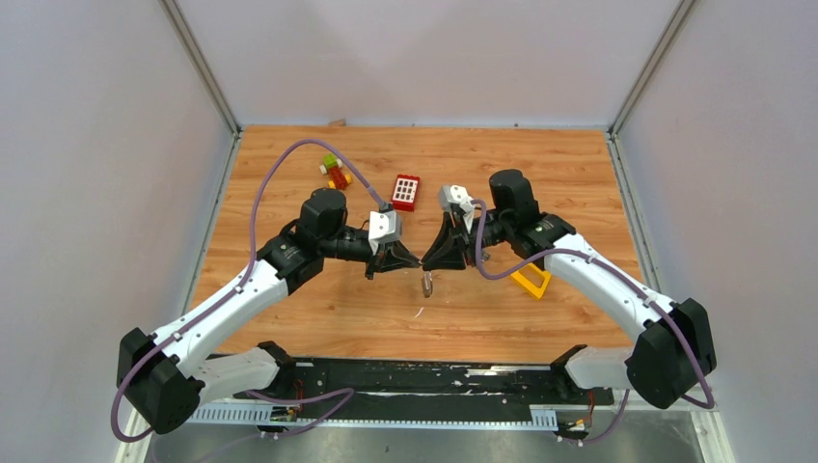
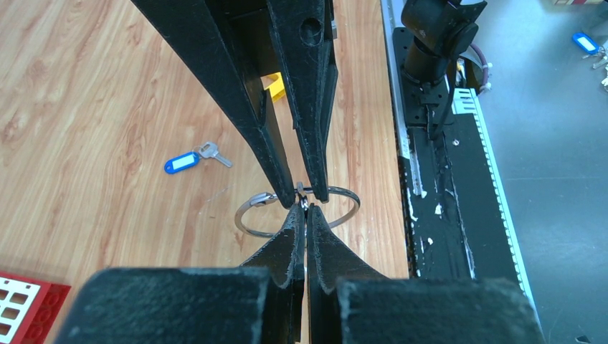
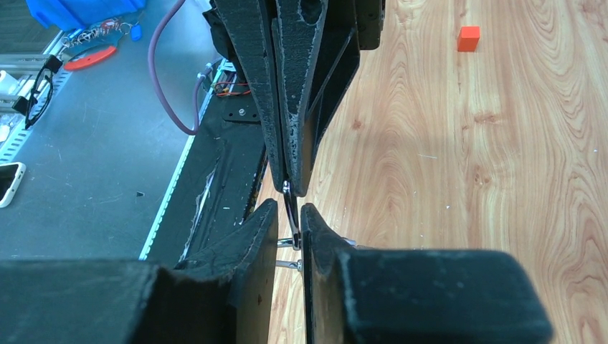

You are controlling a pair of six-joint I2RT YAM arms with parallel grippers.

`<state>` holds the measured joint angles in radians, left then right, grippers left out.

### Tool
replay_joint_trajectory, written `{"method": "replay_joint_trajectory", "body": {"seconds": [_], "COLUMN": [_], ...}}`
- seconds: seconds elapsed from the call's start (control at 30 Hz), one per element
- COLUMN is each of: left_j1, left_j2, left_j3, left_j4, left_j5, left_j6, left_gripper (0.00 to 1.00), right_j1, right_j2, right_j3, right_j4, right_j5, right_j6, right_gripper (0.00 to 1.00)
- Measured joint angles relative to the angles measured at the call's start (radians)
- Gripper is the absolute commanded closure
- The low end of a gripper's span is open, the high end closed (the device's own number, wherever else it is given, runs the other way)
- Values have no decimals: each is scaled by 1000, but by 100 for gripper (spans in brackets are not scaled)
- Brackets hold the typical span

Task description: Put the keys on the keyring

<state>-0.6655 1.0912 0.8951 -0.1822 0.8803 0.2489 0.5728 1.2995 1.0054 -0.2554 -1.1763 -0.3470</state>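
Note:
The keyring (image 2: pixel 252 233), a thin silver wire ring, hangs in the air between both grippers above the table's middle (image 1: pixel 425 283). My left gripper (image 2: pixel 306 208) is shut, its tips pinching a thin silver bit at the ring. My right gripper (image 3: pixel 290 205) comes from the opposite side. Its jaws stand a narrow gap apart, with the ring's wire (image 3: pixel 292 218) edge-on between them and against one finger. In the top view the two grippers meet tip to tip, left (image 1: pixel 417 262) and right (image 1: pixel 430 262). One key with a blue tag (image 2: pixel 190 159) lies flat on the wood beyond the ring.
A red brick (image 1: pixel 406 191) and a small green, yellow and red toy (image 1: pixel 334 171) lie behind the grippers. A yellow open frame (image 1: pixel 531 281) sits under the right arm. A small orange cube (image 3: pixel 468 38) lies on the wood. A black rail (image 1: pixel 415 371) runs along the near edge.

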Motion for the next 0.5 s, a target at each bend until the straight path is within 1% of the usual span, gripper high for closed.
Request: {"method": "replay_joint_trajectory", "body": {"seconds": [0.5], "left_j1": [0], "left_j2": [0], "left_j3": [0], "left_j4": [0], "left_j5": [0], "left_j6": [0], "left_gripper": [100], "right_j1": [0], "right_j2": [-9], "right_j3": [3], "right_j4": [-25], "right_j5": [0], "right_j6": [-18], "right_gripper": [85]}}
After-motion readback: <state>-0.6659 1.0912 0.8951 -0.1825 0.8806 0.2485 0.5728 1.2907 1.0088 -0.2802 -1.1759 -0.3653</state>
